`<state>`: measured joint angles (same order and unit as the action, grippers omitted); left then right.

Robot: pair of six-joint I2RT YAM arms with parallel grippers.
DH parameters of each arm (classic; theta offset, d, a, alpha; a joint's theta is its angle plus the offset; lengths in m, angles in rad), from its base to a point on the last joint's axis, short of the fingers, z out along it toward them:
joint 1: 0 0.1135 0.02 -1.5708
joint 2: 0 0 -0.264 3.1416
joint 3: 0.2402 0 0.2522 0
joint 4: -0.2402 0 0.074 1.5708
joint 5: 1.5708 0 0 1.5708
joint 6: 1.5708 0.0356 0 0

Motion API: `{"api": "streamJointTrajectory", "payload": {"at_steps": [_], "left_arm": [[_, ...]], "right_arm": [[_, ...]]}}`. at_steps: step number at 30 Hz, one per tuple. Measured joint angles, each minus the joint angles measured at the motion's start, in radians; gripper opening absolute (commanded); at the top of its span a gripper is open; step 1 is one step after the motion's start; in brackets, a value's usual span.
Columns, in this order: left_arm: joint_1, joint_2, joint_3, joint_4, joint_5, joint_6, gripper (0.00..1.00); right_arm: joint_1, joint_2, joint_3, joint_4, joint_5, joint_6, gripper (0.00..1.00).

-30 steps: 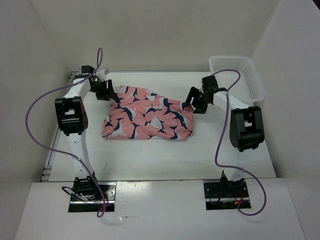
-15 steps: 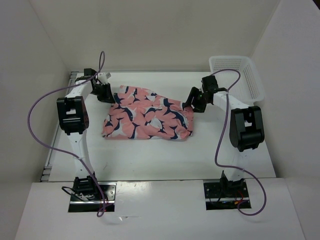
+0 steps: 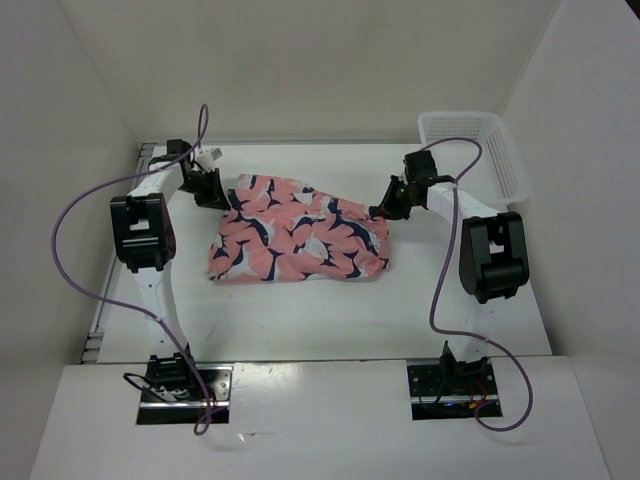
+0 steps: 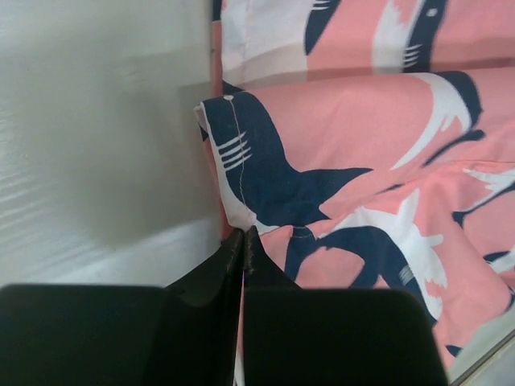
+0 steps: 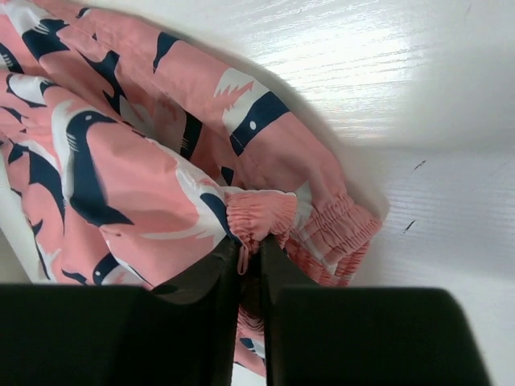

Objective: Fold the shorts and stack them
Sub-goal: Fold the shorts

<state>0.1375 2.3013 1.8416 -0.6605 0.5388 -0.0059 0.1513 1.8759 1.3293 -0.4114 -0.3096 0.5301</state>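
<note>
Starting with the clutter: spotting a white mesh basket (image 3: 510, 160) in the far right corner of the table (image 3: 300, 320), out past the right gripper (image 3: 382, 209) and well apart from its fingers. Also seeing purple cables (image 3: 434, 300) looping off both arms, hanging clear of the cloth.

Finding the shorts (image 3: 298, 235) mid-table, spread fairly flat between the two sets of fingers. Reading the long axis as side to side, from the left gripper (image 3: 222, 195) across to the right one, a bit skewed, with the left-finger end sitting slightly farther back.

Over on the left wrist view: seeing the left gripper (image 4: 243, 237) clenched tight on the stitched hem edge at a corner of the fabric. Noticing pink-and-navy shark print fanning out ahead and to the right of the tips, with bare white table off to their left.

Over on the right wrist view: catching the right gripper (image 5: 249, 245) pinching a bunched bit of the gathered elastic waistband. Seeing most of the fabric spilling ahead and to the left of those fingers, with bare tabletop beyond it.
</note>
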Motion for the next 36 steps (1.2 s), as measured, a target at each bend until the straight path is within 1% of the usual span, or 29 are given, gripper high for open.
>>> {"api": "streamJointTrajectory", "payload": {"at_steps": [1,3,6,8,11,14,16,20,22,24,25,27,28,29,31,32,33,34,35,36], "left_arm": [[0.0,-0.009,-0.002,-0.003,0.001,0.0,0.0],[0.0,-0.04,-0.006,-0.006,0.003,0.0,0.0],[0.002,-0.108,-0.003,-0.023,0.018,0.0,0.0],[0.002,-0.146,0.024,-0.051,0.034,0.0,0.0],[0.005,-0.177,0.107,-0.084,0.078,0.0,0.0],[0.009,-0.177,0.225,-0.101,0.148,-0.001,0.0],[0.008,-0.156,0.323,-0.107,0.195,-0.002,0.0],[0.006,-0.065,0.491,-0.032,0.24,-0.001,0.0],[0.004,-0.01,0.518,0.014,0.243,-0.001,0.0],[0.0,0.048,0.522,0.042,0.229,-0.002,0.0],[-0.006,0.085,0.527,0.053,0.215,-0.002,0.0],[-0.016,0.155,0.541,0.065,0.181,-0.002,0.01],[-0.029,0.19,0.547,0.069,0.156,-0.002,0.04],[-0.037,0.222,0.556,0.07,0.132,-0.001,0.08],[-0.055,0.29,0.616,0.061,0.087,0.0,0.12],[-0.063,0.316,0.646,0.066,0.066,0.0,0.13],[-0.07,0.334,0.663,0.069,0.041,0.0,0.31],[-0.078,0.344,0.673,0.069,0.016,0.001,0.44],[-0.085,0.349,0.686,0.067,0.002,0.003,0.52],[-0.092,0.349,0.694,0.068,-0.01,0.004,0.59]], "right_arm": [[-0.001,0.0,0.0,0.0,-0.001,0.0,0.06],[-0.006,-0.003,-0.001,0.0,-0.002,0.0,0.0],[-0.018,-0.025,-0.011,0.0,-0.003,0.003,0.0],[-0.03,-0.05,-0.017,-0.001,-0.003,0.003,0.0],[-0.055,-0.087,-0.019,0.001,-0.012,0.003,0.0],[-0.086,-0.107,-0.019,0.016,-0.039,0.012,0.0],[-0.101,-0.106,-0.018,0.037,-0.055,0.026,0.0],[-0.111,-0.063,0.013,0.061,-0.067,0.043,0.0],[-0.113,-0.026,0.032,0.077,-0.067,0.056,0.0],[-0.114,0.0,0.034,0.092,-0.052,0.072,0.03],[-0.115,0.011,0.034,0.097,-0.043,0.083,0.05],[-0.118,0.03,0.036,0.106,-0.02,0.098,0.19],[-0.12,0.04,0.043,0.105,-0.009,0.108,0.26],[-0.122,0.05,0.054,0.105,0.004,0.116,0.3],[-0.127,0.072,0.083,0.105,0.029,0.128,0.39],[-0.13,0.079,0.098,0.106,0.043,0.131,0.5],[-0.132,0.083,0.106,0.109,0.055,0.134,0.56],[-0.134,0.083,0.113,0.109,0.069,0.138,0.62],[-0.137,0.083,0.12,0.109,0.077,0.137,0.76],[-0.138,0.083,0.127,0.11,0.089,0.138,0.78]]}}
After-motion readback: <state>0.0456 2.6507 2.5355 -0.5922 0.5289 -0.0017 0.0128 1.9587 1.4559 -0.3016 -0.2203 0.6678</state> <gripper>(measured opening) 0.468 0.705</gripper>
